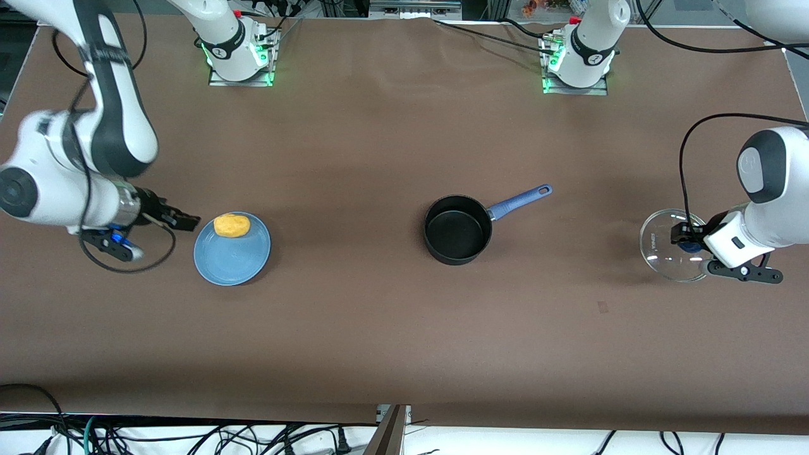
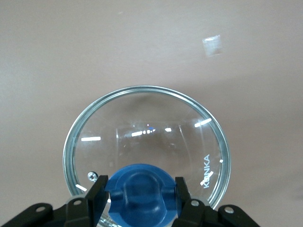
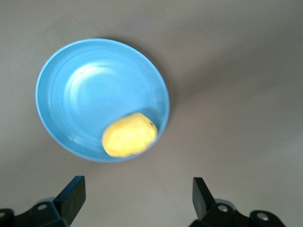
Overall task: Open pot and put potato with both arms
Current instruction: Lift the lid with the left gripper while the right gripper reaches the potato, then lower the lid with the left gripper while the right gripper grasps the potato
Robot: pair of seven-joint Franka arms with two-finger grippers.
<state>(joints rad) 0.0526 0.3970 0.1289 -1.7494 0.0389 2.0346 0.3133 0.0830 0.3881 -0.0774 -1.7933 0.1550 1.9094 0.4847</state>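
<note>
Pot sits lidless; left gripper pinches the lid knob, right gripper gapes by the potato.

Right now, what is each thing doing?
pot: open, empty
lid: off the pot, at the left arm's end
left end effector: fingers either side of the lid's knob
potato: on the plate
right end effector: open, beside the plate

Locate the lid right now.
The glass lid is held above the left arm's end of the table, off the pot, with the left end effector straddling its blue knob.
</note>
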